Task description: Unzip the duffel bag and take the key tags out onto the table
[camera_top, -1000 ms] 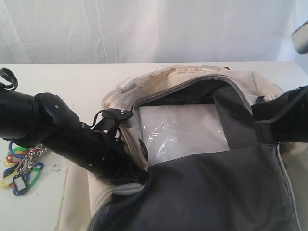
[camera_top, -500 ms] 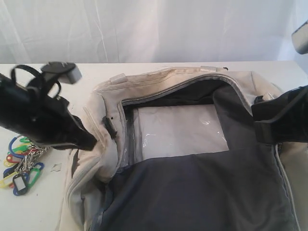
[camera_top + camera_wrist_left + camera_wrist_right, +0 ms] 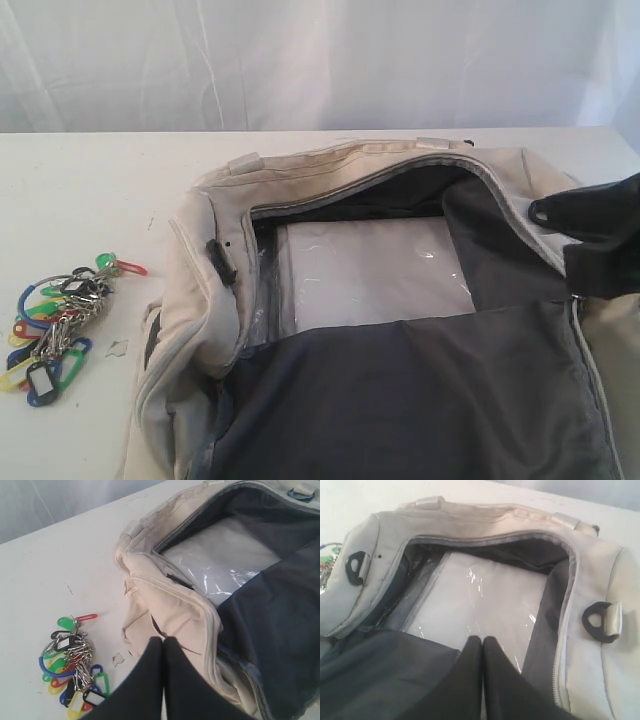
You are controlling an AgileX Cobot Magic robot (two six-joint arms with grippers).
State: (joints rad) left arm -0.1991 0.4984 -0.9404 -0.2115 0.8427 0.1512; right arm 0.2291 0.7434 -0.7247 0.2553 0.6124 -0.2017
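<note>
The cream duffel bag (image 3: 300, 180) lies unzipped on the white table (image 3: 80, 190), its dark grey lining showing. The key tags (image 3: 55, 325), a bunch of blue, yellow, red and green tags on metal rings, lie on the table left of the bag. My left gripper (image 3: 163, 641) is shut and empty, drawn back high, away from the bag's end (image 3: 170, 600) and the key tags (image 3: 72, 665); it is outside the exterior view. My right gripper (image 3: 482, 640) is shut and empty above the bag's open mouth (image 3: 470, 525). Its black arm (image 3: 610, 250) shows at the right edge.
A white panel under clear plastic (image 3: 370, 275) lies in the bottom of the bag. A dark grey flap of lining (image 3: 400, 400) is folded out toward the front. Black D-rings (image 3: 595, 621) sit on the bag's ends. A white curtain (image 3: 300, 60) hangs behind.
The left arm has drawn back from the bag's left end and left the exterior view, uncovering the key tags. The bag's left end has settled. The right arm has shifted slightly right.
</note>
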